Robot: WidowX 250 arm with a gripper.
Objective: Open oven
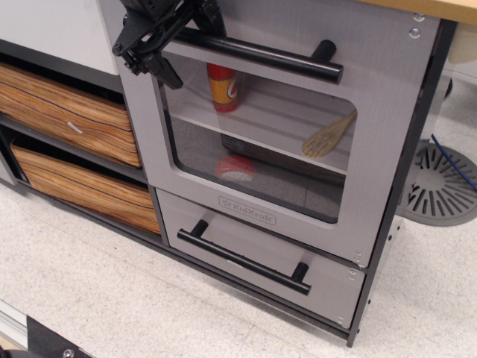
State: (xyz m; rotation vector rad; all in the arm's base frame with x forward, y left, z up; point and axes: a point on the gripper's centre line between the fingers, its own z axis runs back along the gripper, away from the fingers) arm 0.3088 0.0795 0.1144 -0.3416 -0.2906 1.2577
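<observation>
The oven (373, 164) has a brushed silver-grey door with a clear rounded window and a small logo (247, 210); the door looks shut. Its long black bar handle (261, 56) runs across the top of the door. My black gripper (175, 41) is at the handle's left end, at the top left of the view. One finger (153, 63) hangs below the bar and the other part sits above it, so the jaws straddle the bar and look open. The bar's left tip is hidden behind the gripper.
Behind the window are a red-orange bottle (222, 87), a wooden spatula (328, 136) and a red round item (235, 168). A short silver drawer (223, 235) with a black bar sits below. Wood-grain drawers (67, 112) are at the left. A grey round base (443, 186) stands on the floor at the right.
</observation>
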